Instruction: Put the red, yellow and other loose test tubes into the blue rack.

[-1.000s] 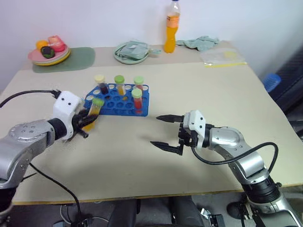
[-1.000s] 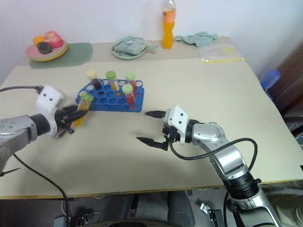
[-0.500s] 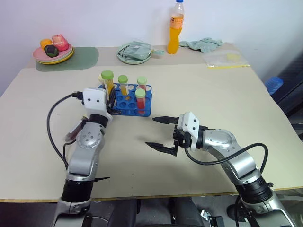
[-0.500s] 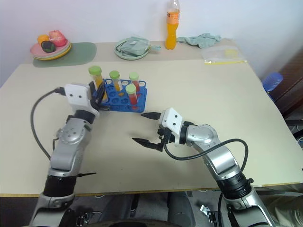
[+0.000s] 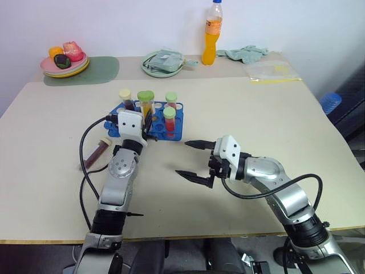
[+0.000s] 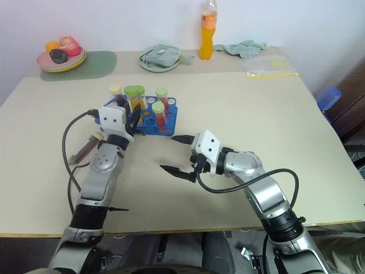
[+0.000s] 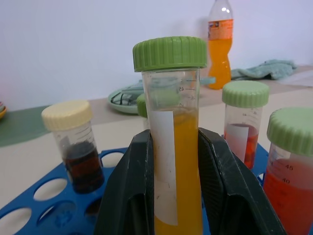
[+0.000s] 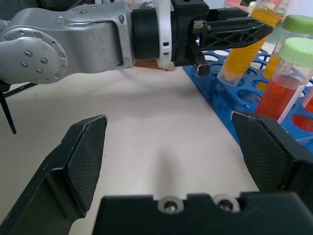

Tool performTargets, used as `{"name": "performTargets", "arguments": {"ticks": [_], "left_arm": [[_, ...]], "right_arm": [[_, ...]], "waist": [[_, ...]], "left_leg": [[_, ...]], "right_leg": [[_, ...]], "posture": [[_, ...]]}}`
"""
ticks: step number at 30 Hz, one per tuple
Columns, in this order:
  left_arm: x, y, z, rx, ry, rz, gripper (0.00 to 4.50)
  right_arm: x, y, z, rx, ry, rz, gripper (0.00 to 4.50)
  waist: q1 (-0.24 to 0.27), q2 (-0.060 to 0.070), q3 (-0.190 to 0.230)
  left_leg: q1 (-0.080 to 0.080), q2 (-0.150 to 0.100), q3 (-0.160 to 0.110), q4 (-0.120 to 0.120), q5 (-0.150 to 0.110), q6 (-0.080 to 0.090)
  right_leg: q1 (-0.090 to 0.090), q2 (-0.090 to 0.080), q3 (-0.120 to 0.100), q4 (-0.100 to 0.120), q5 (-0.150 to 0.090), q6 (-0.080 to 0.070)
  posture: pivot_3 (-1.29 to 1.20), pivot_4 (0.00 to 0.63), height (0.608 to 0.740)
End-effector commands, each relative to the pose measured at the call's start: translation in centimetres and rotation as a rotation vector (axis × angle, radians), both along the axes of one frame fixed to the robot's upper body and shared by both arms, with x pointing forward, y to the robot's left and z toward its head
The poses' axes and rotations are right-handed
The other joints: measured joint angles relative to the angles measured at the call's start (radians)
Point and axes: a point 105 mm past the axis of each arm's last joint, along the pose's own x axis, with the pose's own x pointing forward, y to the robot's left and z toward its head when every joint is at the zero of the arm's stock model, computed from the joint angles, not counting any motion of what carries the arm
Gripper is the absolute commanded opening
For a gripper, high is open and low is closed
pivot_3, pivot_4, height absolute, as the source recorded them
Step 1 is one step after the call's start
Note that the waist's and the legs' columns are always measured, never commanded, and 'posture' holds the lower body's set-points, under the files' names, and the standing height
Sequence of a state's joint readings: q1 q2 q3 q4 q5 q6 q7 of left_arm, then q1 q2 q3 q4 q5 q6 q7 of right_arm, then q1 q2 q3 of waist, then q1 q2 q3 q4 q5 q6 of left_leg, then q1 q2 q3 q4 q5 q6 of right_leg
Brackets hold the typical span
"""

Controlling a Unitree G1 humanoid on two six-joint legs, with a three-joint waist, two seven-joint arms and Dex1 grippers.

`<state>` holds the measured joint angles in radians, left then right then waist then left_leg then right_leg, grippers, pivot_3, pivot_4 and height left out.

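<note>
Two arms share the table in the head views, and we read their poses as a division of labour. The left gripper [image 5: 146,121] is clamped on the yellow tube [image 5: 146,105], holding it upright over the near edge of the blue rack [image 5: 149,121], presumably so it can drop straight into a free hole. The right gripper [image 5: 195,158] hangs just beside the rack with its jaws spread wide and nothing between them; we judge it is keeping clear. One dark red tube [image 5: 97,153] lies flat on the table [image 5: 239,103], apart from the rack on the left arm's outer side, so work remains.

From the left wrist, we see both fingers [image 7: 131,196] pressed against the yellow tube's sides below its green cap, a grip low enough to keep it vertical. Around it stand a dark tube with a cream cap [image 7: 78,142] and red tubes with green caps [image 7: 242,122], already seated.

From the right wrist, the wide-apart empty pads frame the other arm carrying the yellow tube to the rack's edge.
</note>
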<state>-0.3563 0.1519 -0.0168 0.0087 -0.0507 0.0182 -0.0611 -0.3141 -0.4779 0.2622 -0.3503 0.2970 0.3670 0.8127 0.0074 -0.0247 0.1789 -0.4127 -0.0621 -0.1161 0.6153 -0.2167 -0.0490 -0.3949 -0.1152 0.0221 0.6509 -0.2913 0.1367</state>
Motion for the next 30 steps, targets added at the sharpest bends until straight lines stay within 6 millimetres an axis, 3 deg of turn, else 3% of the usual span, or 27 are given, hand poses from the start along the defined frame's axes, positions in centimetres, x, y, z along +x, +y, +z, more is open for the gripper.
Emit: {"name": "performTargets", "arguments": {"ticks": [1, 12, 16, 20, 26, 30], "left_arm": [[0.3, -0.6, 0.9, 0.014, -0.048, -0.015, 0.67], [0.7, -0.9, 0.4, 0.034, -0.049, -0.012, 0.67], [0.4, -0.5, 0.5, -0.022, -0.048, -0.018, 2.57], [-1.0, 1.2, 2.6, -0.109, -0.128, -0.002, 4.46], [-3.2, 5.7, 6.8, -0.164, -0.223, 0.038, 4.46], [-4.0, 9.4, 8.8, -0.189, -0.183, 0.012, 4.46]], "right_arm": [[-0.4, 0.4, 1.2, 0.029, -0.041, 0.009, 4.5], [-0.4, 0.4, 1.2, 0.035, -0.036, 0.001, 4.5], [-0.3, 0.4, 1.2, 0.036, -0.034, 0.0, 4.5], [-0.3, 0.4, 1.2, 0.035, -0.036, -0.003, 4.5], [-0.4, 0.4, 1.1, 0.04, -0.024, 0.0, 4.5], [-0.5, 0.4, 1.0, 0.04, -0.017, 0.007, 4.5]], "waist": [[0.0, 0.0, 0.0], [0.002, 0.0, 0.0], [0.001, 0.0, 0.0], [-0.005, 0.0, 0.0], [-0.019, 0.0, 0.0], [-0.023, 0.0, 0.0]], "left_leg": [[0.0, 0.0, 0.0, 0.0, 0.0, 0.0], [0.0, 0.0, 0.0, 0.0, 0.0, 0.0], [0.0, 0.0, 0.0, 0.0, 0.0, 0.0], [0.0, 0.0, 0.0, 0.0, 0.0, 0.0], [0.0, 0.001, -0.001, 0.0, 0.0, 0.0], [0.0, 0.001, -0.001, -0.001, 0.0, 0.0]], "right_leg": [[0.0, 0.0, 0.0, 0.0, 0.0, 0.0], [0.0, 0.0, 0.0, 0.0, 0.0, 0.0], [0.0, 0.0, 0.0, 0.0, 0.0, 0.0], [0.0, 0.0, 0.0, 0.0, 0.0, 0.0], [0.0, 0.001, 0.0, 0.0, 0.0, 0.0], [0.0, 0.002, 0.0, 0.001, 0.0, 0.0]], "posture": [[0.0, 0.15, 0.74], [0.0, 0.15, 0.74], [0.0, 0.15, 0.74], [0.0, 0.15, 0.74], [0.0, 0.15, 0.74], [0.0, 0.15, 0.74]]}}
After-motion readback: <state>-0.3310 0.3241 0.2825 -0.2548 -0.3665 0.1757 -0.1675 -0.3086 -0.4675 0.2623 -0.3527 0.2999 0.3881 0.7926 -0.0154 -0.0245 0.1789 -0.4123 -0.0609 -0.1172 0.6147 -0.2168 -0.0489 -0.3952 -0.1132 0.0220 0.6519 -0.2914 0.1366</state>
